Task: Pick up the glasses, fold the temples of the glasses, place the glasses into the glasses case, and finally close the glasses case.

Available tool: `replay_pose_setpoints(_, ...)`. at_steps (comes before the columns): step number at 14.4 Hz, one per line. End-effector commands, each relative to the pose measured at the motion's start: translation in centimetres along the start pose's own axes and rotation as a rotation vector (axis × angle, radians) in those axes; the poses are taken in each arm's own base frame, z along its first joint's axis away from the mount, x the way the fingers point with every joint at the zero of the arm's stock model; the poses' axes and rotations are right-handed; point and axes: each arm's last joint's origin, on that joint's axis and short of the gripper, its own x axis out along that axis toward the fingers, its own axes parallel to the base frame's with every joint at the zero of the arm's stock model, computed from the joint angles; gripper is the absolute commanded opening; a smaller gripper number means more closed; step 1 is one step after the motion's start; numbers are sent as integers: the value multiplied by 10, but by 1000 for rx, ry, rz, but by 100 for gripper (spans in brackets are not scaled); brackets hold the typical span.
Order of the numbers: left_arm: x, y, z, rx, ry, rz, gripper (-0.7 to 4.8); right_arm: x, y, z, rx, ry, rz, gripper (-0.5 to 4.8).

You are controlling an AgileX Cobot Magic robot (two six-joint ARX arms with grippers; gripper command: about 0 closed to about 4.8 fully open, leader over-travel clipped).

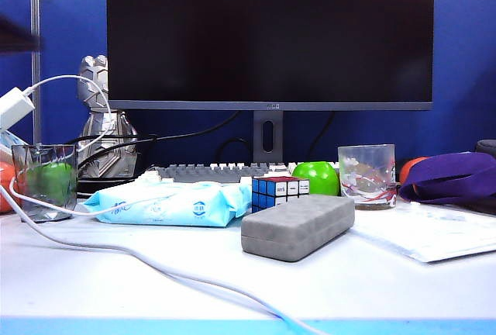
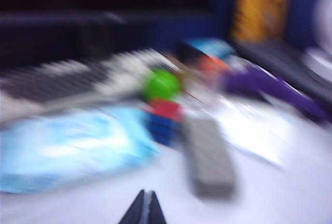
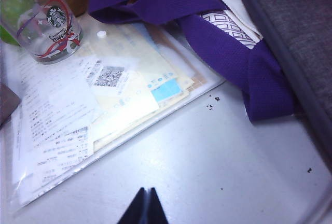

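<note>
Grey felt glasses case (image 1: pixel 298 226) shut, lying flat on the white table (image 1: pixel 372 281) near the middle, angled with one end toward the camera. Just behind it, a Rubik's cube (image 1: pixel 280 190); to the cube's left, a light-blue wipes packet (image 1: pixel 167 203); behind the cube, a green apple (image 1: pixel 315 177) and a grey keyboard (image 1: pixel 209 171). No spectacles or temples to be made out in any view. Right of the case, a printed drinking glass (image 1: pixel 366 175), a clear sleeve of papers (image 1: pixel 434 230) and a purple strap (image 1: pixel 449 176). At far left, a second clear tumbler (image 1: pixel 45 180) with something green behind it, and a white cable (image 1: pixel 132 253) trailing across the table. Large dark monitor (image 1: pixel 270 32) at the back. Left gripper (image 2: pixel 144 211) hanging over the table in front of the case and the wipes packet, tips pressed together and empty; wrist picture heavily blurred. Right gripper (image 3: pixel 144 208) over bare table beside the paper sleeve (image 3: pixel 93 110), near the purple strap (image 3: pixel 233 42) and the printed glass (image 3: pixel 44 22), tips likewise together with nothing between them. Left gripper only a dark blur at the left edge of the exterior view; right gripper not seen there.
</note>
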Motion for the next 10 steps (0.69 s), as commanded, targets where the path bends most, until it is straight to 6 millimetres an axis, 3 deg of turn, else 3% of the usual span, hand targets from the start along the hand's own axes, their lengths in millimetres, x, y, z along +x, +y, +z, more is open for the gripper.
replay_pose_setpoints(1,-16,21,-1,10,-56,218,-6,1,0,-1,2,4,-3,-5)
replay_pose_setpoints(3,-18,28,-6,21,-5,309,-6,1,0,-1,2,2,-2,-5)
replay_pose_setpoints(6,-22,41,-31,27,173,477,-6,1,0,-1,2,2,-2,-5)
replay_pose_setpoints(10,-28,50,-32,-102,157,551,-6,1,0,-1,2,2,-3,-5)
